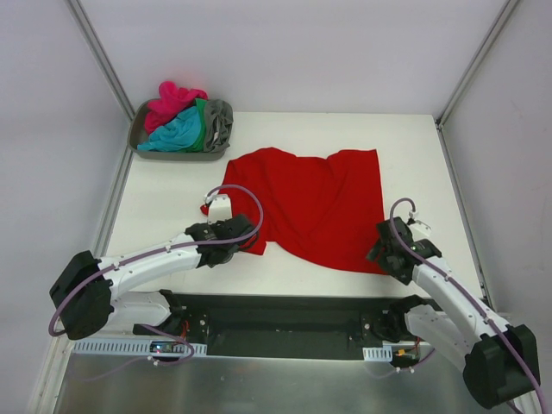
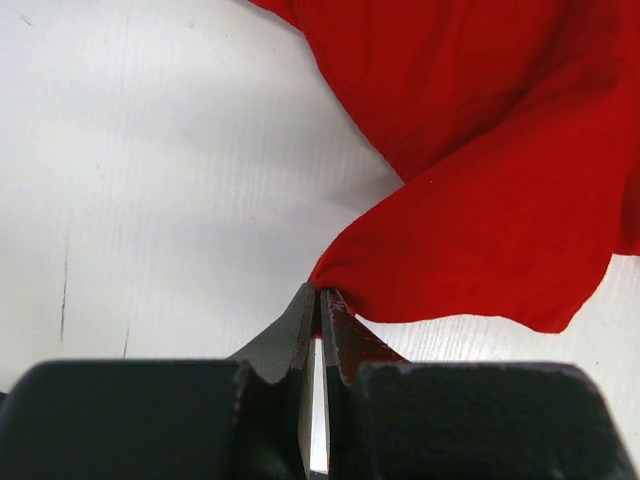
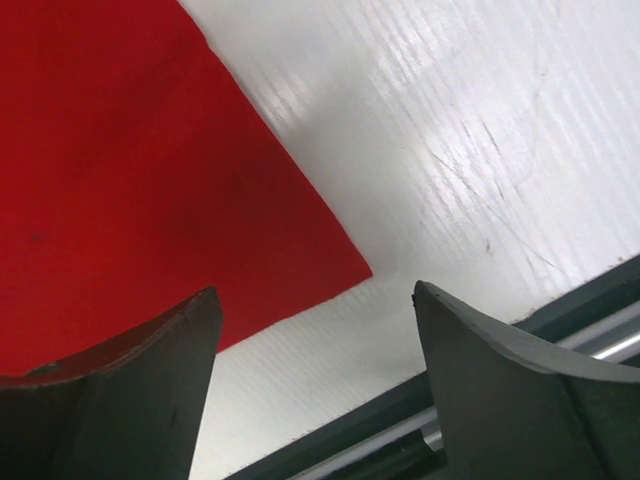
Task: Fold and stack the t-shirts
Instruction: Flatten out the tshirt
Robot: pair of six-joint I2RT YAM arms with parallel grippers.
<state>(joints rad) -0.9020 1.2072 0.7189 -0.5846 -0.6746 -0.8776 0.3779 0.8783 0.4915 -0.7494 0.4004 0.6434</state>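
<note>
The bright red t-shirt lies spread on the white table, rumpled along its left side. My left gripper is at the shirt's near left edge. In the left wrist view the left gripper is shut on a pinched fold of the red t-shirt. My right gripper is at the shirt's near right corner. In the right wrist view the right gripper is open and empty, with the red corner lying flat just ahead of its left finger. Magenta-pink, teal-blue, green and grey t-shirts are heaped at the back left.
The heaped shirts sit in a grey plastic tray at the table's back left corner. A dark gap and metal rail run along the table's near edge between the arm bases. White walls enclose the table.
</note>
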